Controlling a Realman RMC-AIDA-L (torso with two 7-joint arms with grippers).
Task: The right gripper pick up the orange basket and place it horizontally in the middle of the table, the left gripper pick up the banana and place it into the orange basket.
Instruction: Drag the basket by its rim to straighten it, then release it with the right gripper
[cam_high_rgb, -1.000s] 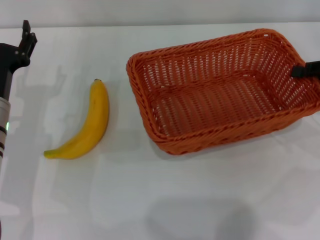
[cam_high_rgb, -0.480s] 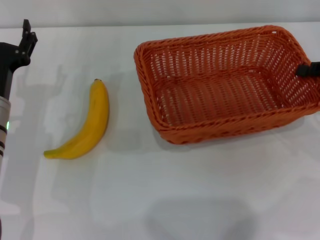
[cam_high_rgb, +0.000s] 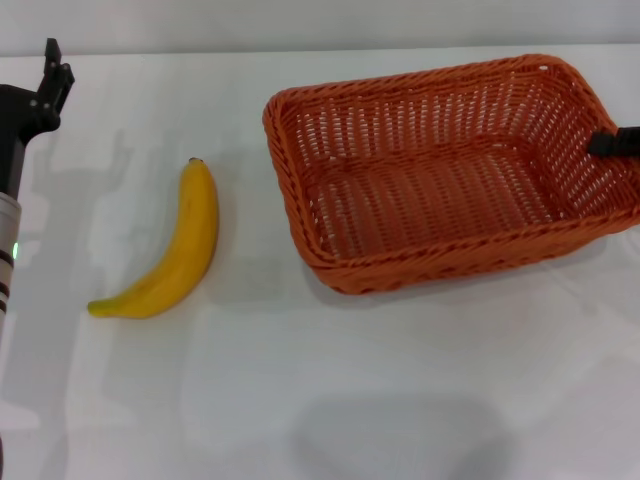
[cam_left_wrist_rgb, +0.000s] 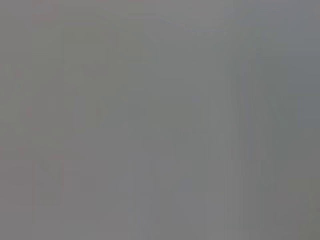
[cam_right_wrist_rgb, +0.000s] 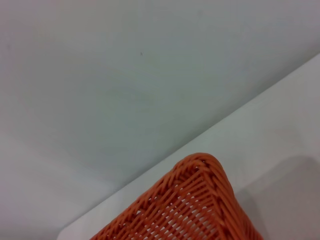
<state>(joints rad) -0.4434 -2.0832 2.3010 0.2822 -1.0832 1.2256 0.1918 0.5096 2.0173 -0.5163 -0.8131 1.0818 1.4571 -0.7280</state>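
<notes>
- The orange basket (cam_high_rgb: 450, 170) sits on the right half of the table (cam_high_rgb: 320, 400), its long side running roughly across my view and a little askew; it holds nothing.
- My right gripper (cam_high_rgb: 614, 142) is at the basket's right-hand end wall, a black tip against the weave near the rim. Those jaws are clenched on the rim, not yet released, though only that tip shows.
- My right wrist view shows one rounded corner of the basket over the table's far edge, which tells me nothing more about the grip.
- The banana (cam_high_rgb: 170, 250) lies flat on the table, well apart from the basket on its left side, untouched.
- My left gripper (cam_high_rgb: 50, 80) hangs at the far left, apart from the banana, holding nothing; whether its jaws are parted I cannot tell.
- My judgement: the basket placement is near done or just finishing, though it lies right of centre; the whole banana step is left.
</notes>
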